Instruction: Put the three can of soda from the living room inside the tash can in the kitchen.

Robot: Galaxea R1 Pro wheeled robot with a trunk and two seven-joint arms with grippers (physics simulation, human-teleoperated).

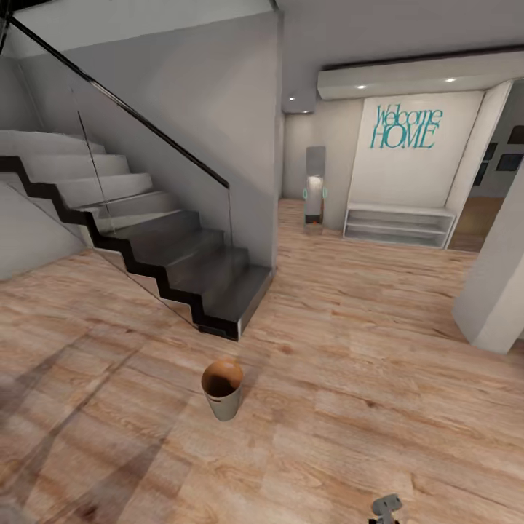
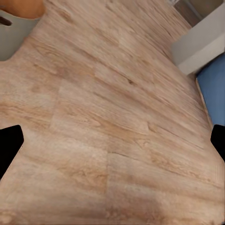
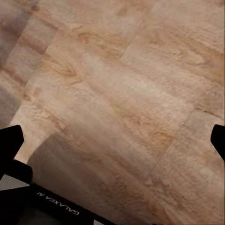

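Where the light wood plank floor spreads across the head view, the small round pale grey bin with a brown inside stands upright on it, a little below the middle and a bit to the left. It stands alone on the planks, near the bottom step of the dark grey staircase with a glass side rail, which climbs toward the upper left. At the upper right there is a white wall with blue-green words saying "Welcome HOME", and a low white shelf bench sits under it. A tall thin mirror stands just left of that wall. A thick white pillar stands at the right edge. A small grey robot part pokes in at the bottom edge, right of the middle.

In the left wrist view, the left gripper has its two black fingertips far apart at the two sides, with only floor between them. The bin's grey wall peeks in at the upper left corner. A blue thing shows at the right edge.

In the right wrist view, the right gripper is spread wide too, holding nothing, over bare planks.
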